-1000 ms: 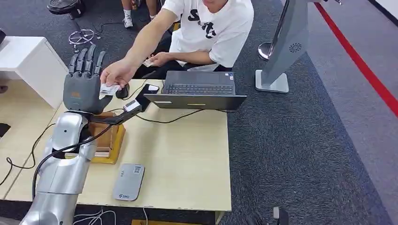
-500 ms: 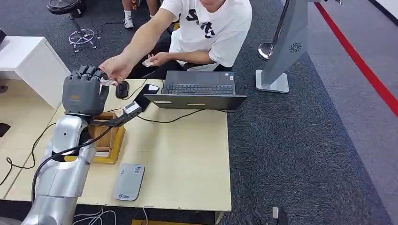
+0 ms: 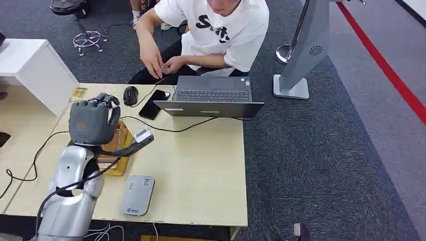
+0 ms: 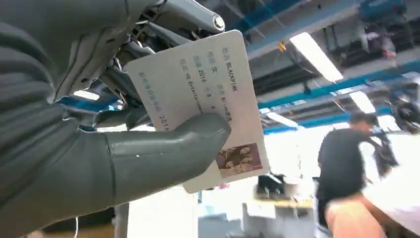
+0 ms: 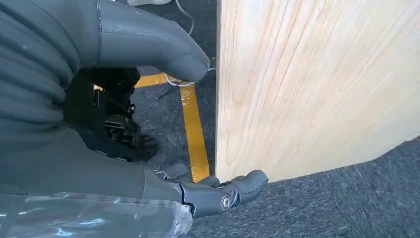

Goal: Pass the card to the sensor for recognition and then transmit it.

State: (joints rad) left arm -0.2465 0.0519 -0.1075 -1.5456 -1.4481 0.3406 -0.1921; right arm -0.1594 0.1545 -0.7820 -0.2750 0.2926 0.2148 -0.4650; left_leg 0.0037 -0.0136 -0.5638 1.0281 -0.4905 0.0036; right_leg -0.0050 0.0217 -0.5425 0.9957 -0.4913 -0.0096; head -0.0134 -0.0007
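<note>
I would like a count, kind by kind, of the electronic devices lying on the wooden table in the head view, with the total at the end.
Laptop: 1
Computer mouse: 1
Phone: 1
Grey card sensor: 1
Total: 4

The card is not counted, since the left hand holds it above the table.

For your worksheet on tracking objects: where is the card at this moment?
The card is held in the left hand, pinched under its thumb in the left wrist view. In the head view that hand is raised over the table's left side, above the wooden stand.
</note>
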